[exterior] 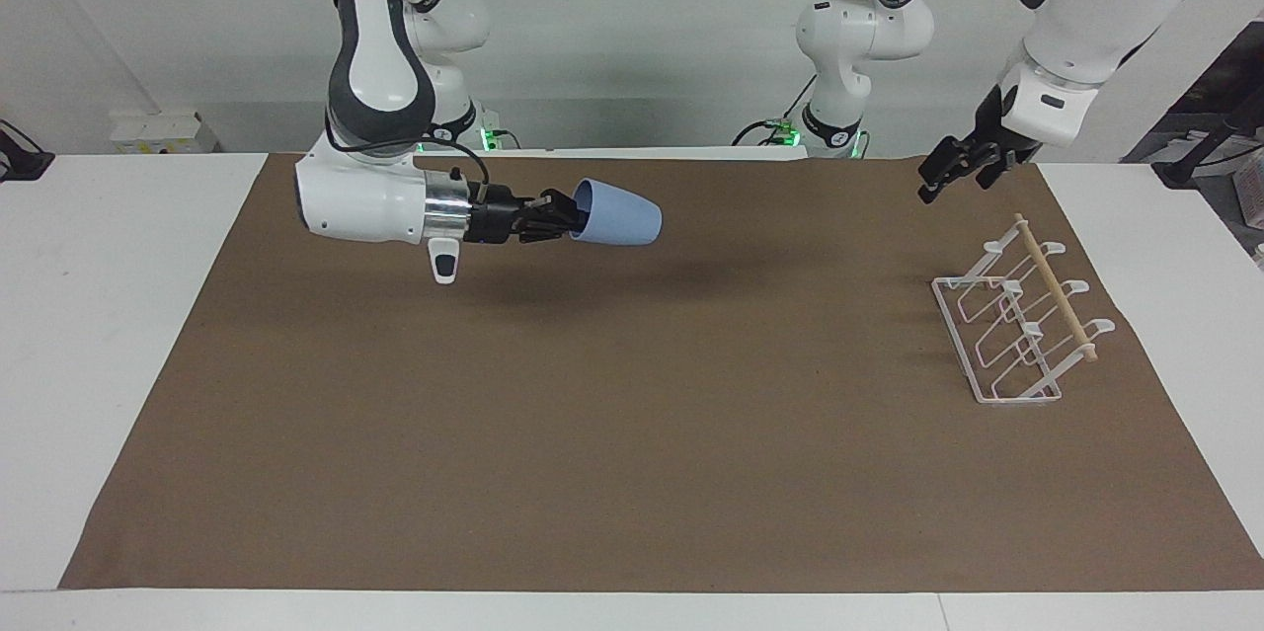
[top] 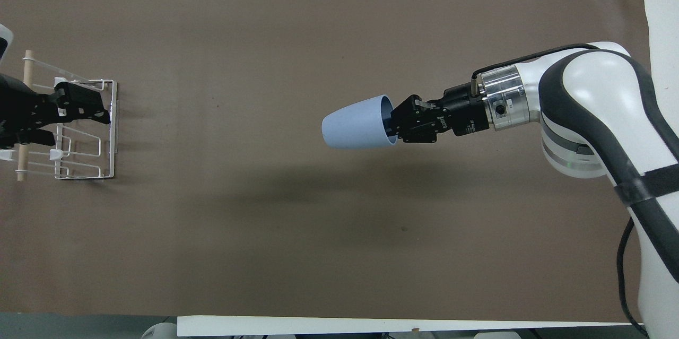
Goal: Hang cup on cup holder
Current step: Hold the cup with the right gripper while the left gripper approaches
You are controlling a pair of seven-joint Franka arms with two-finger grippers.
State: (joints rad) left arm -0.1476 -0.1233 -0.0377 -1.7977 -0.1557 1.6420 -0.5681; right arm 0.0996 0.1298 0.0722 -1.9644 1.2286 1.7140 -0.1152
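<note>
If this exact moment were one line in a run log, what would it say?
right gripper: holds light-blue plastic tumbler sideways by rim, airborne over brown mat | left gripper: open above white wire rack | cup not hung
</note>
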